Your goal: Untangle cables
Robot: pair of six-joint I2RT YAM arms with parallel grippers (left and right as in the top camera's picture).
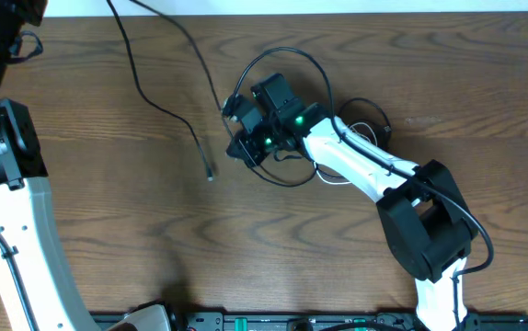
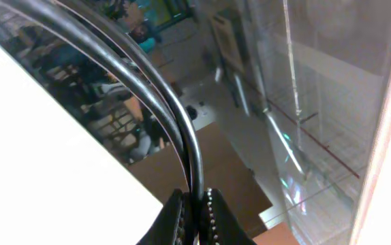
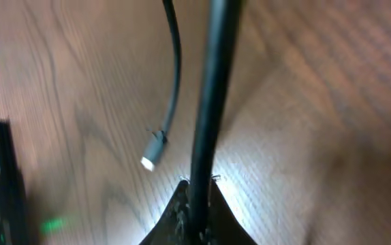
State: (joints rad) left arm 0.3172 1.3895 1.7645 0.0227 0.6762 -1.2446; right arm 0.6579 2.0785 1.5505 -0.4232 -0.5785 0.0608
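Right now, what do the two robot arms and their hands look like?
The right arm and left arm both have glossy white tubular links and bulky black joint housings. A thin black cord runs along the right arm, and green lights glow near its wrist. The left hand and right hand have dark tapered fingers; the left's inner edges look ridged.

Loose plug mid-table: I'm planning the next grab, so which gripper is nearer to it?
Right. The right gripper, shut on a black cable, sits just beside the plug; the left arm stands far off at the table's left edge.
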